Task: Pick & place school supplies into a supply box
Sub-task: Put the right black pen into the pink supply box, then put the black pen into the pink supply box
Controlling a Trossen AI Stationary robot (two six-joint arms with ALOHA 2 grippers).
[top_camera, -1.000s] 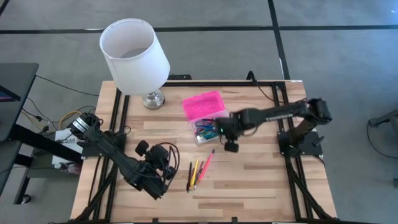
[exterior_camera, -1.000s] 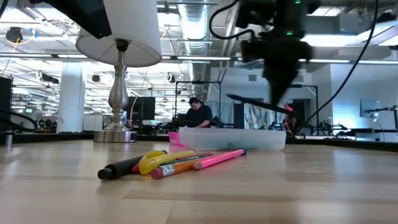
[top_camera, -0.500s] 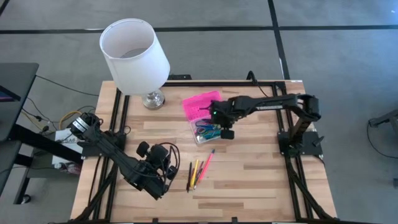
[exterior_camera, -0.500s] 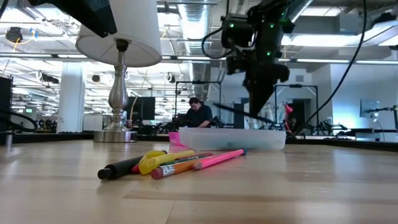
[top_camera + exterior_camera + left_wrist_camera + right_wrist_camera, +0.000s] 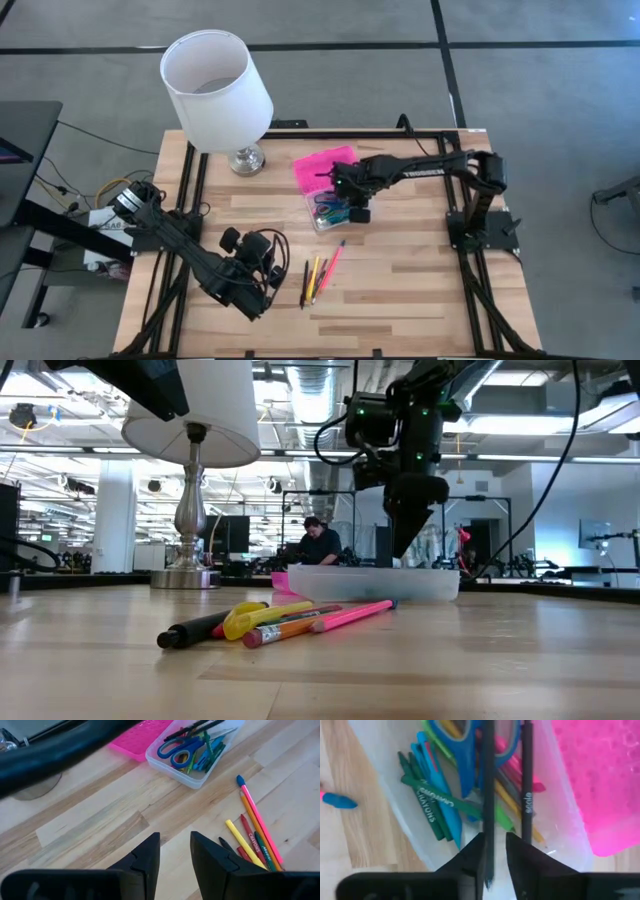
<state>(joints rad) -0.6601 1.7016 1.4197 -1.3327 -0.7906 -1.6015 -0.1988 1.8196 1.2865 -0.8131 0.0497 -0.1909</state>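
The supply box has a clear base (image 5: 328, 212) and an opened pink lid (image 5: 325, 168), and stands mid-table. In it lie blue-handled scissors (image 5: 465, 755), green and blue crayons (image 5: 427, 800) and two black pens (image 5: 196, 728). My right gripper (image 5: 495, 840) points down into the base (image 5: 370, 582), open, its fingers either side of one black pen (image 5: 489, 780) that lies among the supplies. More school supplies (image 5: 320, 272) lie loose on the table nearer the front. My left gripper (image 5: 175, 837) waits open at the near left (image 5: 268, 276), with nothing between its fingers. My right gripper comes from above, its fingers lying along the black pen (image 5: 489, 820). The pen runs close beside one finger (image 5: 475, 855), with a gap to the other. I cannot tell whether that finger touches it.
A lamp with a white shade (image 5: 215, 85) and a metal foot (image 5: 245, 158) stands at the far left, close to the pink lid. Bare wood lies to the right of the loose pens (image 5: 280, 622) and along the near edge.
My right gripper has gone toward the table's left edge, over the box base, and down. The black pen, which stuck out slanting below its fingers, has come down with it and no longer shows above the box wall in the low view.
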